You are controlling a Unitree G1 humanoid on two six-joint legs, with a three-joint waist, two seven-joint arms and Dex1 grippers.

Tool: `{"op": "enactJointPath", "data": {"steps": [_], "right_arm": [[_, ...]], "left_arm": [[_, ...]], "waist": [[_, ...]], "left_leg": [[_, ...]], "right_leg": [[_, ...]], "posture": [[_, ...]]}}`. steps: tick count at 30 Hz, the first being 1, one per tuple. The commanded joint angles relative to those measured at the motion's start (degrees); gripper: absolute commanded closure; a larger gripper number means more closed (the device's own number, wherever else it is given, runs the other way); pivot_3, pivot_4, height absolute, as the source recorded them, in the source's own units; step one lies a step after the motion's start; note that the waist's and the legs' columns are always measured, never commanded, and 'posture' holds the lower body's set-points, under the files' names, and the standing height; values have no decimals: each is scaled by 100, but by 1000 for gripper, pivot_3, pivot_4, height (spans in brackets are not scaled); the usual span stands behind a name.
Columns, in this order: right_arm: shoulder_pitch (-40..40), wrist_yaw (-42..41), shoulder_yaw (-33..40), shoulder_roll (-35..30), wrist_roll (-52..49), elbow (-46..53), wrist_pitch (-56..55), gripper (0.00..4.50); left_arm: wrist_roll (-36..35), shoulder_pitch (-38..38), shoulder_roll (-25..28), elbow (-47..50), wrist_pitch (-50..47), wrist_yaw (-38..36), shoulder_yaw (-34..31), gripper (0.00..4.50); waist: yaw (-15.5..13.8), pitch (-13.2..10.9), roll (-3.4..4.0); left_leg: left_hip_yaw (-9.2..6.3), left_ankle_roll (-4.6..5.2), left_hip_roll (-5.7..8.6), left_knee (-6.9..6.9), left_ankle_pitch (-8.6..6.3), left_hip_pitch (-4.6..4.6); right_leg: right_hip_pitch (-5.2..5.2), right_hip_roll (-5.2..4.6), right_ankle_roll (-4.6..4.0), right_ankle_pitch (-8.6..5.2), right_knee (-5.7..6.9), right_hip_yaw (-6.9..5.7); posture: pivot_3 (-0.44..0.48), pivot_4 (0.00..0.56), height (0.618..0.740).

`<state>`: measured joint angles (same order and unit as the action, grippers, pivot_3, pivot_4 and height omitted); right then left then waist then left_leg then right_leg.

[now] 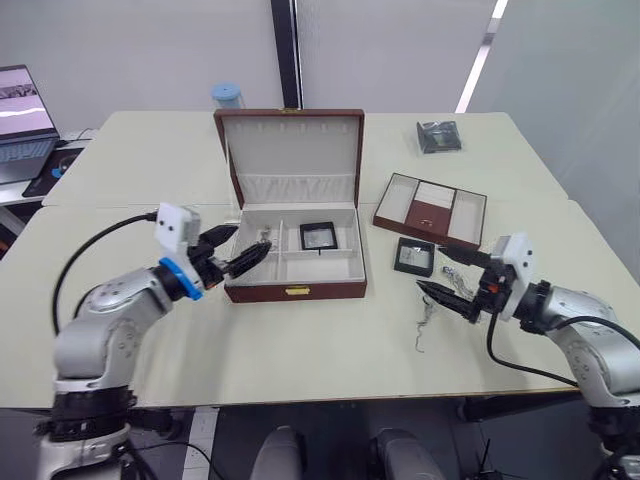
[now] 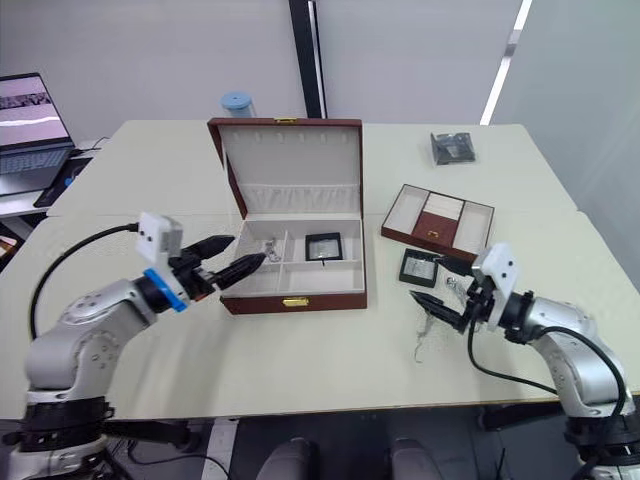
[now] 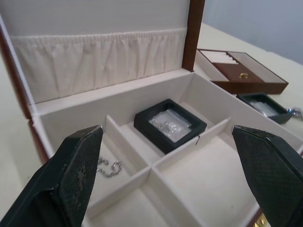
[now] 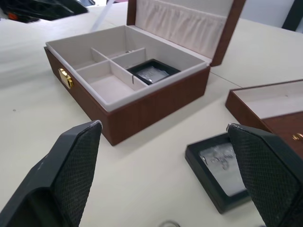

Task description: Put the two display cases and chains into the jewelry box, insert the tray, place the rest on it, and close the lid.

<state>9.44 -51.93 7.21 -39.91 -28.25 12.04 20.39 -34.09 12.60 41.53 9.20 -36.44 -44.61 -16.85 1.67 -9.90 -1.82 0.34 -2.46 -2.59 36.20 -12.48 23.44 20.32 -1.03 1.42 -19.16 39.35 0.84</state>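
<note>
The jewelry box (image 1: 296,290) stands open mid-table with its lid (image 1: 290,148) upright. One display case (image 1: 318,236) lies in the box's back right compartment, and a silvery chain (image 3: 109,166) lies in the back left one. The other display case (image 1: 414,256) rests on the table right of the box, in front of the tray (image 1: 430,208). More chains (image 1: 425,322) lie tangled on the table near the front. My left gripper (image 1: 250,242) hovers open over the box's left edge. My right gripper (image 1: 430,268) is open and empty, just above the chains and beside the loose display case.
A dark crinkled packet (image 1: 438,136) lies at the table's far right. A blue-lidded cup (image 1: 226,95) stands behind the lid. A laptop (image 1: 20,110) sits on a side desk at the far left. Cables trail from both wrists.
</note>
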Motion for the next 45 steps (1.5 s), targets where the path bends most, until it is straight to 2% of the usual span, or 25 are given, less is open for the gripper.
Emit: {"op": "enactJointPath", "data": {"steps": [1, 6, 12, 23, 45], "right_arm": [[-95, -270, 429, -273, -58, -123, -190, 0], [-330, -541, 770, -590, -35, -472, -293, 0], [-745, -694, 1038, -847, 79, -679, -429, 0], [-1066, -820, 1371, -1126, 338, -1192, -755, 0], [-1095, -822, 1334, -1032, 416, -1309, -928, 0]], "left_arm": [[-140, -311, 578, 55, -32, -566, -476, 13], [241, -975, 1249, -428, 286, -913, -943, 13], [740, -1648, 1654, -1107, 771, -1095, -1419, 13], [1105, -1960, 1615, -1584, 1161, -966, -1788, 13], [1136, -1752, 1380, -1589, 1189, -610, -1650, 13]], "waist": [[-5, -1, 1], [-8, -6, 8], [-9, -12, 13], [-11, -12, 13], [-8, -12, 13]], "left_leg": [[0, 0, 0, -6, 0, 0], [1, 1, -1, -19, -1, -1], [4, 2, -2, -26, -1, 0], [8, 2, -3, -27, -1, 0], [11, 2, -3, -25, -1, -2]], "right_leg": [[0, -1, 0, 0, -5, -1], [-1, -3, -1, 0, -25, -3], [0, -7, -2, 0, -32, -2], [2, -11, -2, 0, -32, -1], [1, -10, -2, 0, -28, 0]], "posture": [[0, 150, 740], [0, 150, 740], [0, 150, 740], [0, 150, 740], [0, 150, 740]]}}
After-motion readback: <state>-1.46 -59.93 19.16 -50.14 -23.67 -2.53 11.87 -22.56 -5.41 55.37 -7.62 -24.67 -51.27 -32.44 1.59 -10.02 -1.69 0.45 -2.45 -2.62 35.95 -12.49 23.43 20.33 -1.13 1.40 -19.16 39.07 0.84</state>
